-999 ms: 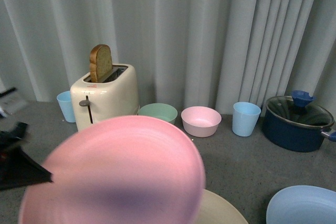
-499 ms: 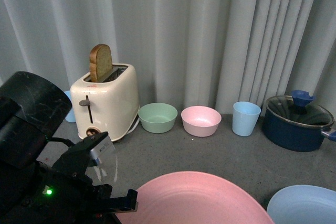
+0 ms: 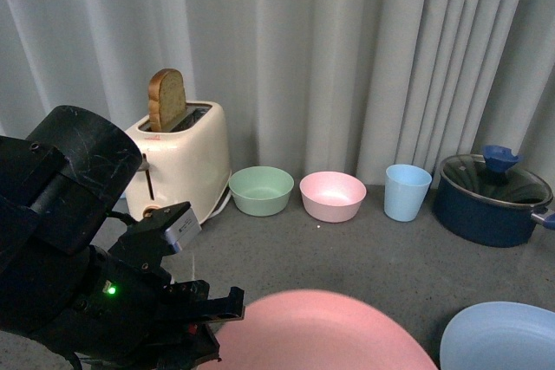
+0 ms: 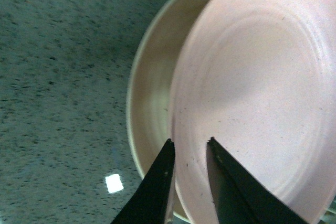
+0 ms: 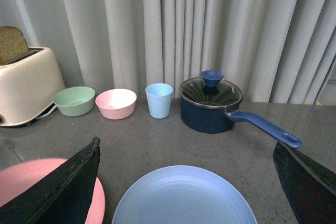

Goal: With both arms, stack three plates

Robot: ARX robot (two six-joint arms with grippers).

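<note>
- Pinching the pink plate (image 4: pixel 252 93) by its rim, the left claw (image 4: pixel 190 141) holds it over the beige plate (image 4: pixel 149 93), offset to one side; contact unclear.
- Right claw (image 5: pixel 186 144) is spread wide and empty above the light blue plate (image 5: pixel 184 198), which lies flat on the worktop (image 5: pixel 157 140) beside the pink one.

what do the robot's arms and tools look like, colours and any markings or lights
The left arm is black, with a big rounded, scuffed housing, a small green light and a pale label. The left tool has two slim black fingers tapering to points. The right tool has broad black wedge-shaped fingers with rough edges.
</note>
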